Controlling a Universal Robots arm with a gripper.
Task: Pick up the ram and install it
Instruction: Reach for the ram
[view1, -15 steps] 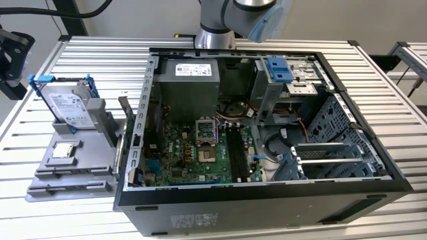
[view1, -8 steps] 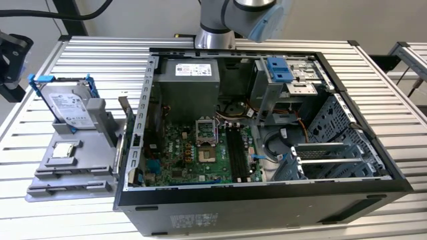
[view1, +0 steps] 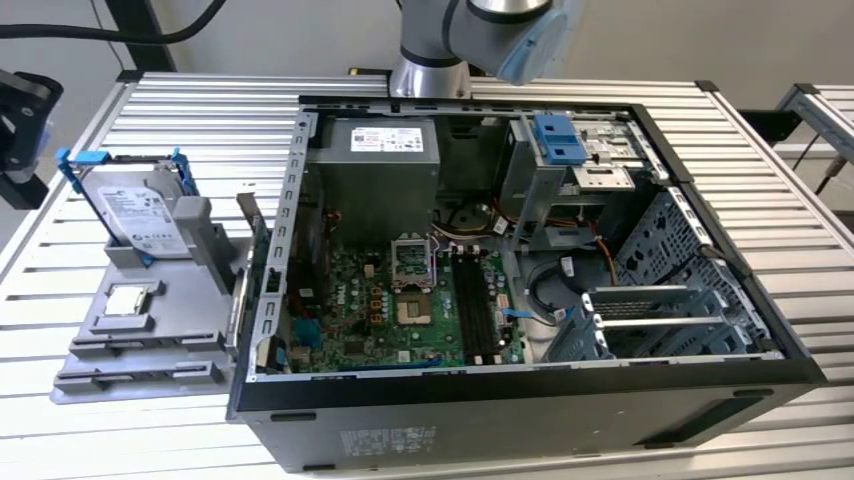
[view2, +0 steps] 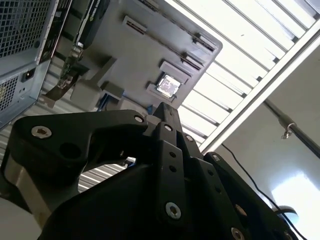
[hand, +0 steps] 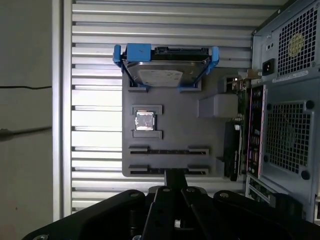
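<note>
RAM stick (hand: 169, 150), thin, dark, apparently in grey plastic tray (hand: 200, 135) slot: not picked, not installed. Held black gripper (hand: 175, 176) closed, empty, well clear of it.

Grey tray (view1: 150, 345), blue-framed silver drive (view1: 140, 215), green motherboard (view1: 344, 300).

I see a silver table of ribbed aluminium slats (view1: 200, 110) spanning most of the exterior view. A black metal computer tower case (view1: 534, 425) lies on its side on it, open face up, taking the middle and the exterior view's right. Just beside the case, at the exterior view's left, a flat grey plastic parts tray (view1: 147, 345) sits on the slats. Bare slats show beyond the tray and behind the case. In the first wrist view the tray lies square to the slats.
</note>
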